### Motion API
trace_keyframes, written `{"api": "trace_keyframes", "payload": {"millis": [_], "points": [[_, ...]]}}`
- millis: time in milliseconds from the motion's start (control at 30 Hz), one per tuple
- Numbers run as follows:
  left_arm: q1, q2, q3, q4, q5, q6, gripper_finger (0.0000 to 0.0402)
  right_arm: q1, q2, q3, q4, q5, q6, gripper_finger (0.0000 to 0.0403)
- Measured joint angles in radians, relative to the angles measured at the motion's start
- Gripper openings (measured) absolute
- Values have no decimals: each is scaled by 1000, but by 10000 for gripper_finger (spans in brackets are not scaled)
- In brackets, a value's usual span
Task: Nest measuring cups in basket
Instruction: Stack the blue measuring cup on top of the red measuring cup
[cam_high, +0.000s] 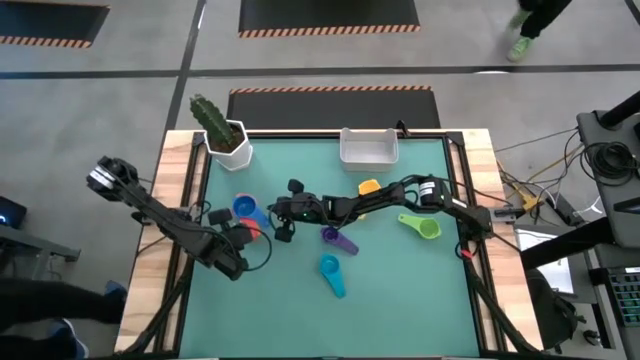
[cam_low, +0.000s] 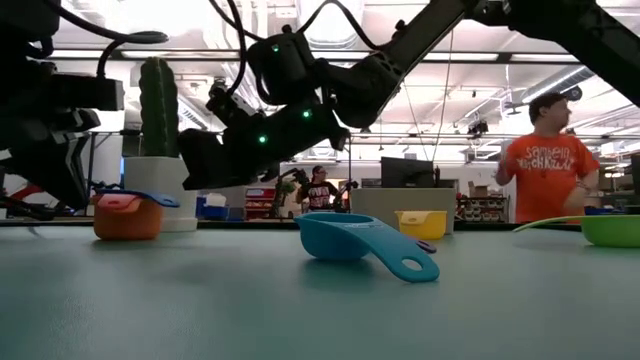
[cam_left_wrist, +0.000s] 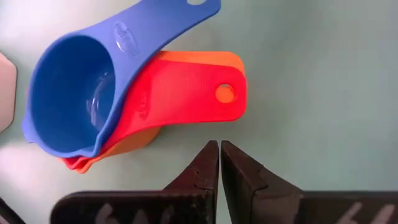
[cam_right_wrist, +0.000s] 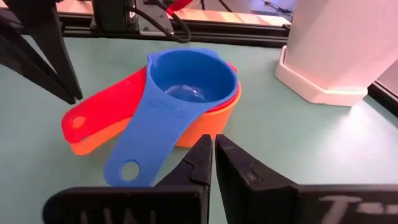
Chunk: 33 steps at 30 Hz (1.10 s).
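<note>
Right wrist view showed your right jaws (cam_right_wrist: 211, 155) closed and empty just short of the blue cup (cam_right_wrist: 186, 87), nested on red (cam_right_wrist: 93, 115) and orange, probably released; left jaws (cam_left_wrist: 219, 163) closed too.

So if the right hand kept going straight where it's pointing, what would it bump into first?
Probably the blue cup, sitting on top of the red cup and orange cup, just ahead of the shut right hand. Depth is hard to judge.

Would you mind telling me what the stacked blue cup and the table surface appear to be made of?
The blue cup looks like moulded plastic with a smooth, slightly glossy finish: its bowl shows soft highlights and its handle carries raised lettering. The table surface appears to be a matte teal mat or laminate, flat and barely reflective; which one is unclear.
</note>
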Motion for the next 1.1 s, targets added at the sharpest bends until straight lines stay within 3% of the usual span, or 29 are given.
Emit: {"api": "trace_keyframes", "payload": {"millis": [1100], "points": [[3,12,0,45,-47,0,0,33,85,4,109,-27,79,9]]}}
